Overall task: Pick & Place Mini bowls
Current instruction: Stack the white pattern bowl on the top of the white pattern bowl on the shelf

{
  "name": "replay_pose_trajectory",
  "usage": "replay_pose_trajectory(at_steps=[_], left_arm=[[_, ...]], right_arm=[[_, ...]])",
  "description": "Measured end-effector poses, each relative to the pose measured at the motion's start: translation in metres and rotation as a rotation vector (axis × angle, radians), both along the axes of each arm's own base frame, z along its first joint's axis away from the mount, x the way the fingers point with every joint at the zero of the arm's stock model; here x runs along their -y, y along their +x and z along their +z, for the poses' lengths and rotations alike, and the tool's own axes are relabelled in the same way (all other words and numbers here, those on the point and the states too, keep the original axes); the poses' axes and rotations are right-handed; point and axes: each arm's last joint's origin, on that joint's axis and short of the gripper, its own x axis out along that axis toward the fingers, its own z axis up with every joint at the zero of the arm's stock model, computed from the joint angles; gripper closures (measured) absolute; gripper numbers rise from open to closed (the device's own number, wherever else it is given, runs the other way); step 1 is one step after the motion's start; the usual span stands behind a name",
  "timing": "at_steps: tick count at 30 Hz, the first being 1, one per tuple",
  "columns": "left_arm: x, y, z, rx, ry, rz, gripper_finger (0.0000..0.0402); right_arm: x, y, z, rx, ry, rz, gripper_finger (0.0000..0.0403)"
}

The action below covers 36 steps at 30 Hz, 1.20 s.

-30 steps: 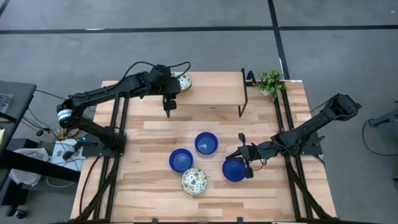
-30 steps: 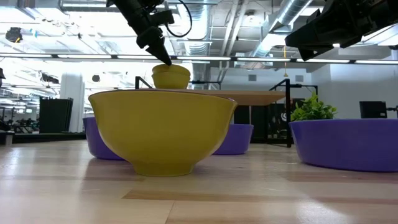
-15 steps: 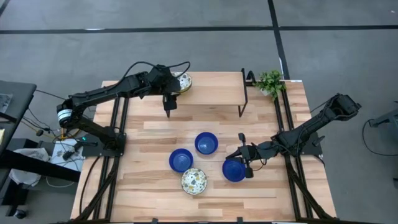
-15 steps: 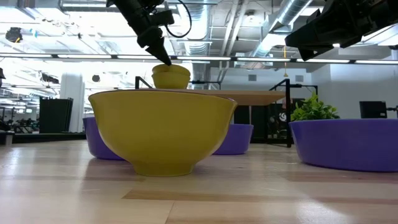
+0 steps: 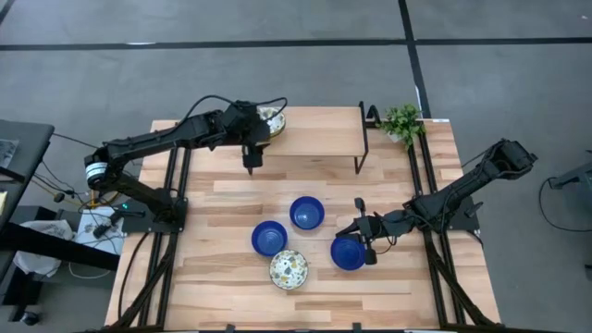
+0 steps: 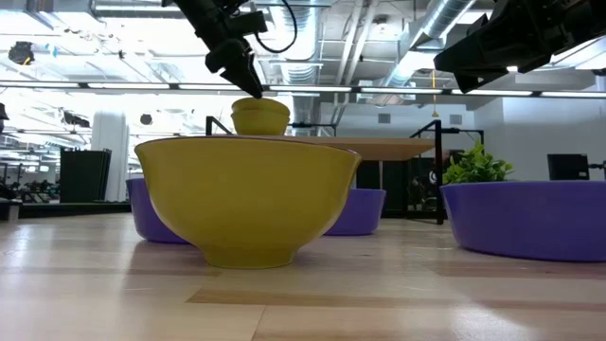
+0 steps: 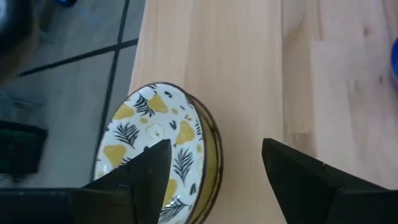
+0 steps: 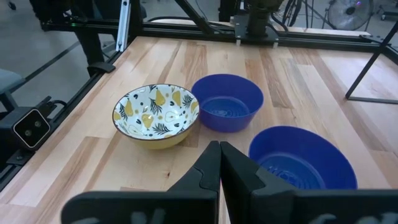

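Up on the raised wooden shelf (image 5: 314,132), the left gripper (image 5: 252,154) has its jaws wide apart, and the near side of two stacked bowls is between them. These two patterned bowls, the upper one with yellow pears painted inside, sit just beside one of the left gripper's fingers (image 7: 140,180), near the shelf's corner, so close that the finger partly covers them. I cannot tell if they touch. The other finger stands over bare wood, well away from the bowls. If the left gripper swings toward the bowls, that finger could bump them, and the bowls could slide off the edge, because the edge is very near. Over the table (image 5: 222,287), the right gripper (image 5: 368,243) has its jaws pressed together, with no bowl in them. It waits well above the table, over the edge of one blue bowl (image 5: 347,252). Ahead of its jaws sit two more blue bowls, one (image 5: 306,213) farther off and one (image 5: 269,237) nearer, and another patterned bowl (image 5: 289,269). These bowls sit close together, so picking one up could knock another.
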Motion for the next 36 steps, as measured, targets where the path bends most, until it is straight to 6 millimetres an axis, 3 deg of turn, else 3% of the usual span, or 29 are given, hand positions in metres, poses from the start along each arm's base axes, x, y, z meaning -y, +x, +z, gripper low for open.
replay_pose_trajectory(at_steps=[6,13,20,24,28,32,36], left_arm=[[0.004,-0.004,0.006,0.0,0.063,0.003,0.0156],[0.013,-0.026,0.031,0.131,0.114,0.011,0.0161],[0.014,-0.041,0.041,0.166,0.194,0.153,0.0185],[0.009,-0.04,0.035,0.151,0.273,0.317,0.0196],[0.003,-0.035,0.036,0.246,0.348,0.464,0.0208],[0.0,-0.026,0.034,0.368,0.366,0.487,0.0221],[-0.007,-0.013,0.018,0.376,0.369,0.496,0.0232]], right_arm=[[0.0,0.0,0.0,-0.001,0.0,0.0,0.0403],[0.0,0.0,0.0,-0.005,-0.001,0.0,0.0403],[0.0,0.0,0.0,-0.004,0.0,0.0,0.0403],[0.0,0.0,0.0,-0.003,0.0,-0.001,0.0403],[0.0,0.0,0.0,-0.001,0.0,-0.001,0.0403],[0.0,0.0,0.0,-0.001,-0.001,-0.002,0.0403],[0.0,0.0,0.0,-0.002,-0.001,-0.003,0.0403]])
